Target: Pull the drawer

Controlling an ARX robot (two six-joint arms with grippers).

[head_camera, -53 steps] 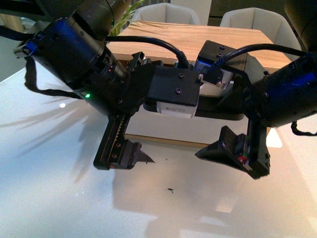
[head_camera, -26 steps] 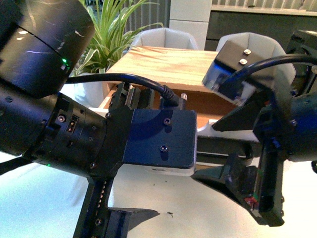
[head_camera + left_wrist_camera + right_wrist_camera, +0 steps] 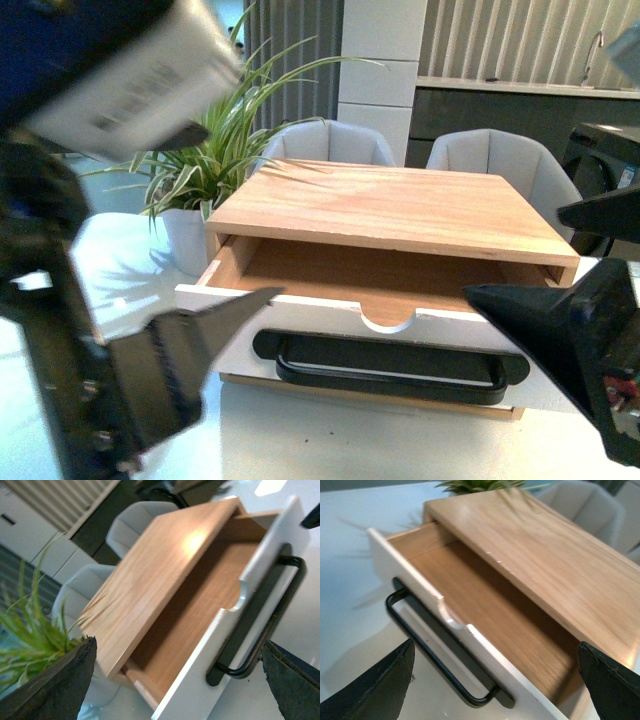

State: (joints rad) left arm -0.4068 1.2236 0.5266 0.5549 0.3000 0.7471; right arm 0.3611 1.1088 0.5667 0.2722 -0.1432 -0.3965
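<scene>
Drawer [image 3: 320, 320] pulled out, white front, black bar handle [image 3: 390, 378]; left fingers [image 3: 50, 685], right fingers [image 3: 375, 687] spread wide.

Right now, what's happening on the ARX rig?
The drawer of the wooden box stands pulled partway out, and what shows of its light wood inside is bare. Neither arm holds it: the left claw and the right claw are both open, clear of the black bar handle.
</scene>
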